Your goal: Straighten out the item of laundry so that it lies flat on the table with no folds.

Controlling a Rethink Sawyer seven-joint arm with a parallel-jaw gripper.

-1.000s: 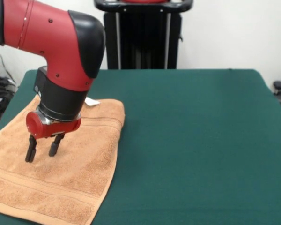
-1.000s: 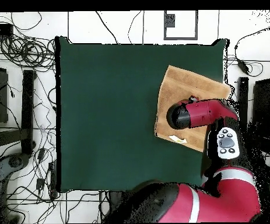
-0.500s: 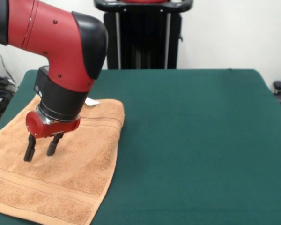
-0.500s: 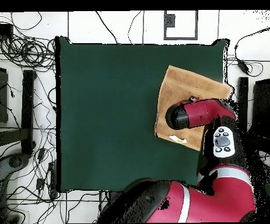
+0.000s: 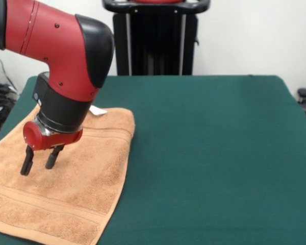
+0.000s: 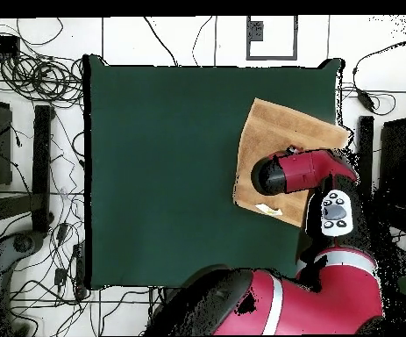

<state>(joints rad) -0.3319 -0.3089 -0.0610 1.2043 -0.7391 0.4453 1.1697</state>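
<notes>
The orange-tan towel (image 5: 86, 189) (image 6: 272, 132) lies spread at the left side of the green table (image 5: 209, 153) (image 6: 162, 167), with band stripes near its front edge and a small white tag (image 5: 97, 109) at its far corner. Its left part runs past the table's edge. My gripper (image 5: 38, 163) hangs just above the towel's middle, open, with nothing between its two black fingers. In the overhead view the red arm (image 6: 298, 171) covers the gripper and part of the towel.
A black stand (image 5: 155, 38) rises behind the table's far edge. Cables (image 6: 31, 61) lie on the floor around the table. The towel sits close to the table's corner (image 6: 333, 66).
The gripper has shifted slightly to the left over the towel, staying open. The towel has barely moved.
</notes>
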